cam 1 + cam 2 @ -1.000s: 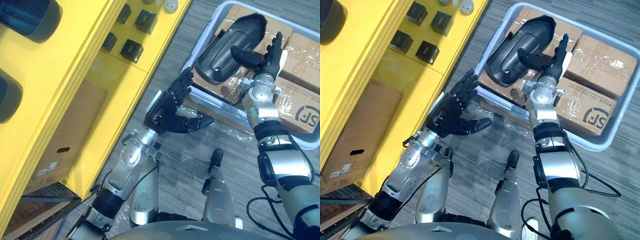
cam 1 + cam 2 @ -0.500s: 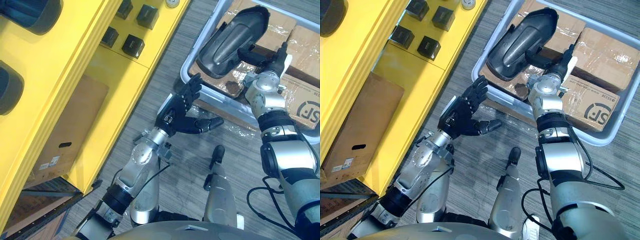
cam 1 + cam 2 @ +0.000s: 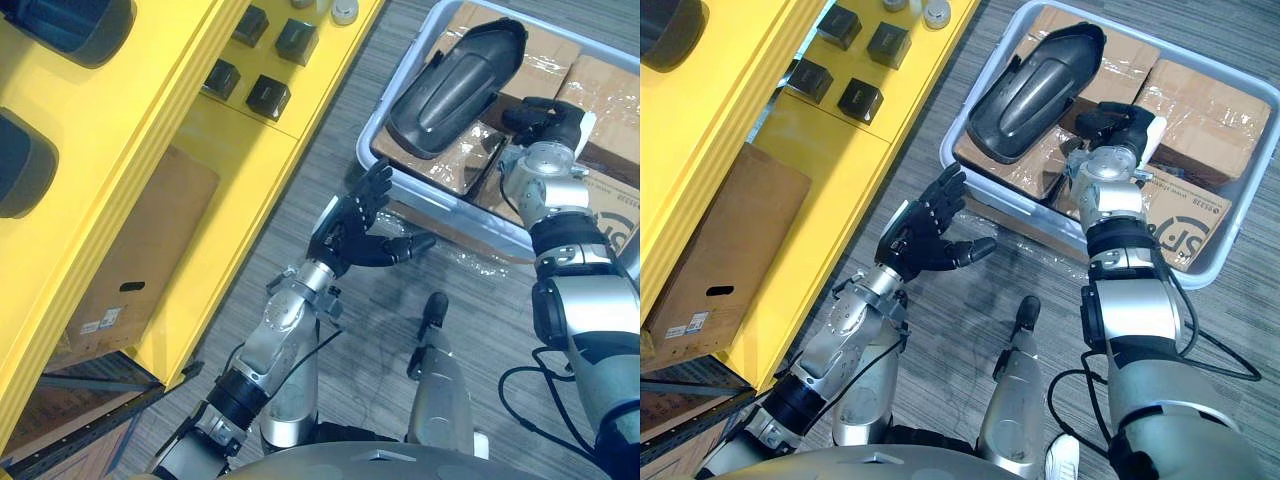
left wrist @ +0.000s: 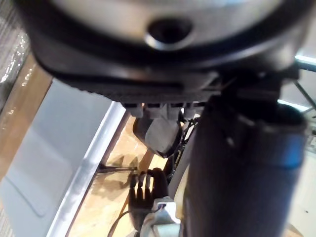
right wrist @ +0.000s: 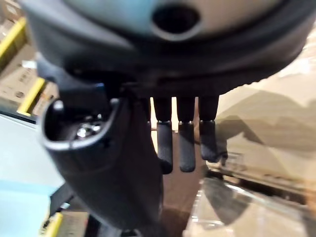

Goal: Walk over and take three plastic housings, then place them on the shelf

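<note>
Fingers of the right hand [image 3: 1118, 122] hang loosely open, empty, just right of the black housing [image 3: 1030, 85] lying in the grey crate [image 3: 1005, 200], the left hand [image 3: 348, 225] spread empty near it; a one-sided grab could slip on its smooth curve and shove it away.

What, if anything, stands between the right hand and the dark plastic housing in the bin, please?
Nothing visible does. The right hand is inside the bin, fingers partly curled, above the wrapped cardboard boxes and close beside the plastic housing. The left hand hangs open outside the bin.
</note>
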Tool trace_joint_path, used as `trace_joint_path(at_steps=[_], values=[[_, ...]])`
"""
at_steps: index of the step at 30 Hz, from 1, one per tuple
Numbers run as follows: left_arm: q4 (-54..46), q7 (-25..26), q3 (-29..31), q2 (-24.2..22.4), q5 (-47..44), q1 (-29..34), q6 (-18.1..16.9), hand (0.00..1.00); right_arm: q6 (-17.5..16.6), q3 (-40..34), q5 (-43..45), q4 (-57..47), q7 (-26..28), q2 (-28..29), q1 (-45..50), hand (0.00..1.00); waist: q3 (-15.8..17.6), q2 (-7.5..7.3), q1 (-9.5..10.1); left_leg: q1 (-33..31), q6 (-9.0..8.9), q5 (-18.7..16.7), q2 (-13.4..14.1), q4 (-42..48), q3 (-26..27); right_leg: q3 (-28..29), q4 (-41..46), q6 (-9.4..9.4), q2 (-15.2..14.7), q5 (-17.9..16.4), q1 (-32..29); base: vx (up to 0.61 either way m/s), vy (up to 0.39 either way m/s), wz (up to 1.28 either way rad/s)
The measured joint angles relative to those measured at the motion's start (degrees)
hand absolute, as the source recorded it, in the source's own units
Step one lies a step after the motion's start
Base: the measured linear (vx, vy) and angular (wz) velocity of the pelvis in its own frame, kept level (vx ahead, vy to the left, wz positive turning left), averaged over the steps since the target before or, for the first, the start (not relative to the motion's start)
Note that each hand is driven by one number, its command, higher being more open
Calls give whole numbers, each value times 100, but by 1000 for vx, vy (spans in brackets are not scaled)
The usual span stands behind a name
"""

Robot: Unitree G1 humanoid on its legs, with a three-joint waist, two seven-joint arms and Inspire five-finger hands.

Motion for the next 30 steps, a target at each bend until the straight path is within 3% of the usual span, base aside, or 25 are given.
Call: trace_joint_path(at_steps=[8,9,13,18,22,26,30], values=[[6,95,143,4,-247,223,-7,100,416,89,-218,262,274,-42,12,0,-11,-23,14,-12,-20,29,62,4,0,-97,4,-23,27,-16,30,4,-1,0],[7,127,172,15,-248,290,-7,100,419,89,-217,262,273,-47,11,100,-17,-37,16,-18,-20,32,65,4,0,-107,4,-26,27,-20,29,0,0,0],[4,152,199,30,-247,472,-24,100,357,103,-201,307,191,-47,13,100,-43,-92,30,-49,-22,34,64,10,-15,-149,4,-26,22,-22,25,36,7,4],[-46,158,190,42,-246,656,-47,100,-446,122,-208,179,-263,-54,13,100,-46,-101,16,-75,-45,49,71,19,-82,-240,67,-47,23,-36,3,45,2,5],[-80,159,97,43,-241,776,-63,100,-1173,126,-235,-587,-717,-170,25,100,-43,-106,0,-73,-51,58,71,25,-81,-241,125,-58,23,-42,-35,9,-1,-1],[-80,161,-56,110,-241,831,-144,100,-1900,133,-1108,-1714,-1175,-195,59,100,-33,-122,-68,-60,-49,57,63,34,-79,-218,155,-72,23,-51,-38,0,0,0],[-77,156,-79,117,-253,819,-215,100,-2123,307,-1783,-2279,-1245,-192,92,100,-31,-125,-102,-41,-25,45,56,13,-56,-182,161,-94,21,-67,-60,-4,8,-4]])
